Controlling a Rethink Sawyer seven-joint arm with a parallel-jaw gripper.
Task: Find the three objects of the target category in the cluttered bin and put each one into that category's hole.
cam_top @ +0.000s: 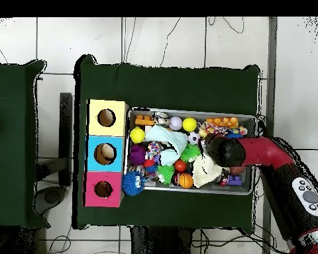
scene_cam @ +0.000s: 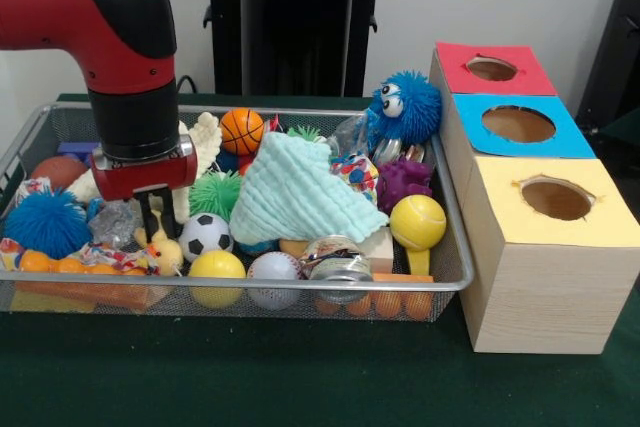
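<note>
My gripper (scene_cam: 160,227) hangs low in the left part of the wire bin (scene_cam: 455,277). Its tips are around a small yellow duck (scene_cam: 165,253) and beside a soccer ball (scene_cam: 205,235). Close by lie a yellow ball (scene_cam: 217,267), a baseball (scene_cam: 273,272), a basketball (scene_cam: 241,130) and a yellow tennis ball (scene_cam: 417,221). To the right of the bin stands a wooden box with a red hole (scene_cam: 492,68), a blue hole (scene_cam: 518,124) and a yellow hole (scene_cam: 556,199). In the overhead view the arm's black wrist (cam_top: 222,151) hides the gripper.
A mint cloth (scene_cam: 300,192) is heaped in the bin's middle over other toys. Around it lie a blue spiky ball (scene_cam: 45,224), a green spiky ball (scene_cam: 215,192), a blue fuzzy creature (scene_cam: 405,107), a purple toy (scene_cam: 403,182), a tin can (scene_cam: 338,259) and orange beads (scene_cam: 80,267).
</note>
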